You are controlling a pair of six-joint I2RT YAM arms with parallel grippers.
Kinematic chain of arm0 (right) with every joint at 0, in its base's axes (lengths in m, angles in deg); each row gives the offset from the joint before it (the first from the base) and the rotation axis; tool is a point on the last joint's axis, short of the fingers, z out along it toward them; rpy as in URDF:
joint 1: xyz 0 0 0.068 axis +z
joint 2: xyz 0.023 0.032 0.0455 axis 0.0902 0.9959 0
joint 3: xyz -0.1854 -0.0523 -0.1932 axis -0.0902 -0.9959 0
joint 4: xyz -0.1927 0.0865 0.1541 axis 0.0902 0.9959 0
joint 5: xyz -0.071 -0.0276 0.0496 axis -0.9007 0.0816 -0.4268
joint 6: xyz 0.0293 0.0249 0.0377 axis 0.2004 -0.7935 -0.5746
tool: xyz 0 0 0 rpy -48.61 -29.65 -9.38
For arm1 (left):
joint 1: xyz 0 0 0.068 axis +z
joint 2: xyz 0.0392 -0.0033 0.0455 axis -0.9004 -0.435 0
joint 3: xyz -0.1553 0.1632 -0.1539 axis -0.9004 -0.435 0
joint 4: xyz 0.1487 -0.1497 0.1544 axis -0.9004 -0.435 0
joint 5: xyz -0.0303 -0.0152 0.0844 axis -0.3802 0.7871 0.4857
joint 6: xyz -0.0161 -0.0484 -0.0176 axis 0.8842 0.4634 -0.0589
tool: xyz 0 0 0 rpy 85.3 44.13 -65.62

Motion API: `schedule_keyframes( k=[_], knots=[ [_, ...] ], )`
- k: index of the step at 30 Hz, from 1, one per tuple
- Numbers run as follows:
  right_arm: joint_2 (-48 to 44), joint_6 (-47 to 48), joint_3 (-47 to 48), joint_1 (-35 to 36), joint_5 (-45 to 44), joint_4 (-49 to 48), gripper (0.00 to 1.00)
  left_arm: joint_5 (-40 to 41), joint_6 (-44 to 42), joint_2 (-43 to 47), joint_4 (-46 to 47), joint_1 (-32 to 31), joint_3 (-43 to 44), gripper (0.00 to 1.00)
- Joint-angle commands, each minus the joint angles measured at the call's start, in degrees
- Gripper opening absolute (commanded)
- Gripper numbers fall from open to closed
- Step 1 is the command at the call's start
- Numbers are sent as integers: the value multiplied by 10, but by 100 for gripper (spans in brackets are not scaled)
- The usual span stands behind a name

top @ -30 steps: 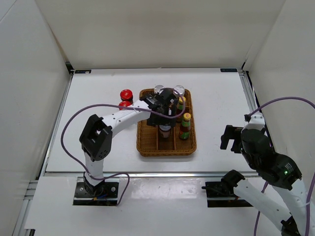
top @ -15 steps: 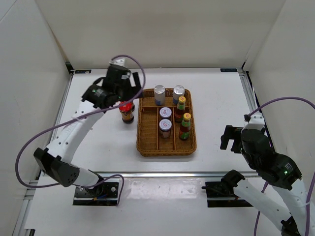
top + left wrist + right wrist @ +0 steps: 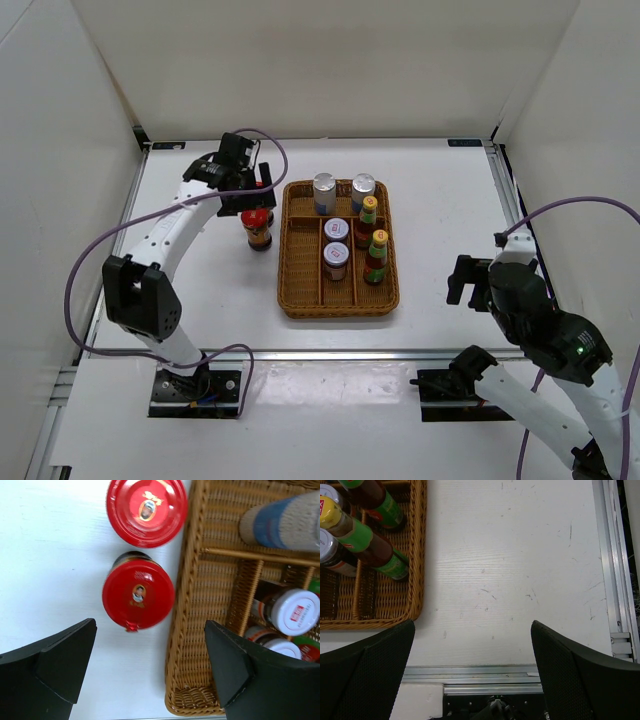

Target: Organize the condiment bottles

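Hanging over the counter (image 3: 450, 200) just left of the wicker tray (image 3: 290, 300), the left gripper (image 3: 252, 192) has its jaws spread wide, with nothing between them. From overhead only the nearer red-lidded jar (image 3: 258, 228) shows plainly, standing on the counter just beside the tray's left rim; its twin is mostly hidden under the gripper. The left wrist camera shows both upright outside the tray: the farther red-lidded jar (image 3: 146, 511) sits close to the nearer one but apart from it. The nearer lid lies ahead of the two black fingers (image 3: 50, 675), and neither touches it.

Inside the tray, the overhead view gives the layout. Two silver-capped white bottles (image 3: 324, 190) stand side by side across the back. Two silver-lidded jars (image 3: 337, 231) sit one behind the other in the middle lane. Two yellow-capped sauce bottles (image 3: 377, 255) are lined up in the right lane. The left wrist view catches only part of this (one white bottle and both silver lids, at its right edge).

The right gripper (image 3: 470, 282) is on the right, well apart from the tray. Its wrist camera shows its jaws wide open over bare counter, holding nothing. The tray's near right corner and the sauce bottles appear at upper left of that view.
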Motion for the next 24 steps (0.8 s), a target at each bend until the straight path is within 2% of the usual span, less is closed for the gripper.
schedule_keyframes(
  k=[1, 8, 15, 19, 20, 22, 23, 24],
  knots=[
    [1, 7, -4, 4, -3, -21, 100, -12, -11, -3, 5, 17, 2, 100],
    [7, 7, -4, 4, -3, -21, 100, -24, -17, -60, 30, 29, -29, 100],
    [18, 7, -4, 4, 3, -21, 100, -45, -17, -71, 63, 29, -49, 98],
    [24, 12, -4, 4, 3, -26, 100, -50, -17, -76, 63, 29, -49, 85],
    [24, 12, -4, 4, 3, -26, 100, -50, -17, -71, 63, 29, -49, 75],
    [30, 12, -4, 4, 3, -26, 100, -34, -17, -46, 63, 29, -49, 67],
    [30, 12, -4, 4, 3, -26, 100, -27, -17, -38, 63, 29, -43, 58],
    [30, 12, -4, 4, 3, -26, 100, -27, -17, -27, 63, 29, -43, 53]
  ],
)
